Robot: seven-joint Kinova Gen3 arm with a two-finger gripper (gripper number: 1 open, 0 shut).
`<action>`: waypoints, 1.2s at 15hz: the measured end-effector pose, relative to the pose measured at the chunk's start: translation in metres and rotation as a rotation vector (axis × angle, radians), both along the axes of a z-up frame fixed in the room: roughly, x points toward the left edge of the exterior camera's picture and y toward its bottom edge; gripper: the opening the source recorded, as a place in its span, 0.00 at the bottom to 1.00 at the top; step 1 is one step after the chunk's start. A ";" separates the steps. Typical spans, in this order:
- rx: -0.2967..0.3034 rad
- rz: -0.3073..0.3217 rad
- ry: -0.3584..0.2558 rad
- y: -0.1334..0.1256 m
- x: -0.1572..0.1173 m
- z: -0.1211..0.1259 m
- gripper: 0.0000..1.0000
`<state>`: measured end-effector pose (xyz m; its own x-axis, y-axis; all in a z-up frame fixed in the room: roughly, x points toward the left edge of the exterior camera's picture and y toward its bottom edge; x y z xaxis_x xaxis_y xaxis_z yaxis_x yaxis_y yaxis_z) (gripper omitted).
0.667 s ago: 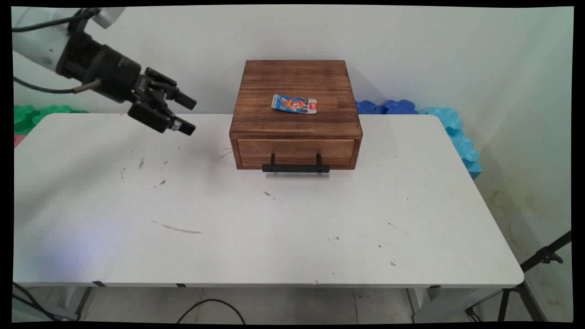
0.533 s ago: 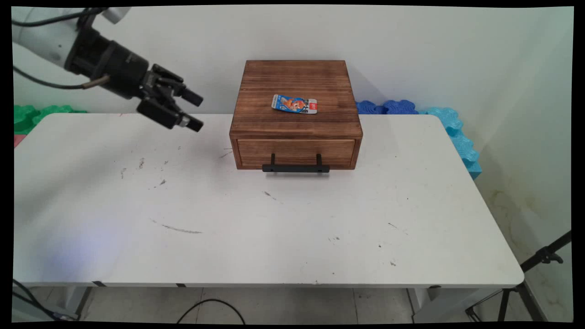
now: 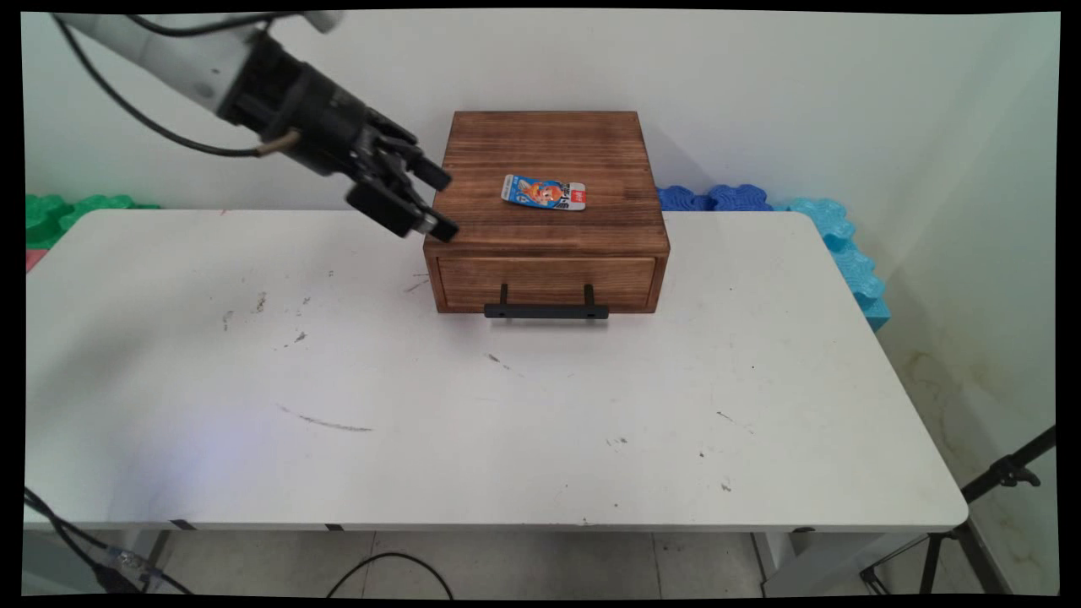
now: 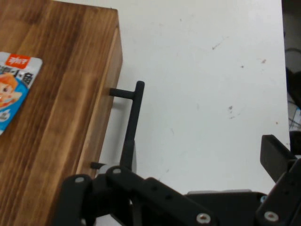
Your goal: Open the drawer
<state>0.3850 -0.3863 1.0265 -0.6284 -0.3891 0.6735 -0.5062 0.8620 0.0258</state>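
A: Left first. What's out past the table (image 3: 507,439)?
B: Green foam blocks (image 3: 59,211) behind the far left corner, on the floor side, not on the table. Scuffs on the white top, nothing else over there.

A: Arm?
B: White arm (image 3: 169,46) slants down from upper left, cables hanging. Black pincer (image 3: 439,203) hangs above the left front corner of the wooden drawer box (image 3: 549,160), touching nothing. Fingers spread apart, nothing between them. Hand view agrees: one finger (image 4: 277,155) far right, the linkage low left, wide gap.

A: Why that tilt?
B: My guess: it comes in at an angle because the arm's base is off to the left, so the fingers point down and rightward over the box edge.

A: Middle?
B: The box sits at the table's far middle, back toward the wall, drawer front facing the camera. Drawer looks shut, flush with the frame. Black bar handle (image 3: 546,311) stands off the front on two posts, so there's room to hook behind it. Hand view shows the same handle (image 4: 131,127) just beside the box's edge.

A: On top?
B: Small snack packet (image 3: 545,192), blue with a cartoon figure and a red patch, lying flat on the lid near the middle, just right of the pincer, apart from it. Hand view catches only part of it.

A: Right side?
B: Blue foam blocks (image 3: 811,228) behind the far right corner, tripod leg (image 3: 1005,473) at lower right.
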 end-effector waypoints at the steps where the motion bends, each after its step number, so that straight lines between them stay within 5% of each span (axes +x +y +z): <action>1: -0.004 -0.015 -0.021 -0.004 -0.011 -0.003 1.00; 9: -0.025 -0.129 -0.202 -0.037 -0.073 -0.053 1.00; 18: -0.028 -0.195 -0.341 -0.066 -0.104 -0.115 1.00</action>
